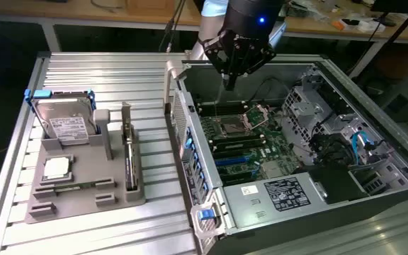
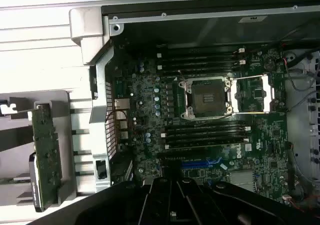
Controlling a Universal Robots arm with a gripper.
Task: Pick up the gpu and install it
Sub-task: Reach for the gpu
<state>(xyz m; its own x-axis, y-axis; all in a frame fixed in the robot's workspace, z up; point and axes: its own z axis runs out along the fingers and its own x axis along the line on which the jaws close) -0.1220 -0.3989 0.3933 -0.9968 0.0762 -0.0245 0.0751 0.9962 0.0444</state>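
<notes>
My end effector (image 1: 229, 84) hangs clenched, empty, over the case (image 1: 317, 228); gpu (image 1: 128, 154) untouched mid-bench. Advise: grasp its top edge squarely.

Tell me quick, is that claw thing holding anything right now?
Gripper: jaws shut, empty, above the open computer case. The gpu stands in the gray holder.

Arm (image 1: 250, 16) hangs in from 12 o'clock of the exterior view, near vertical, pincer (image 1: 230, 81) pointing straight down, fingers pressed together.
</notes>
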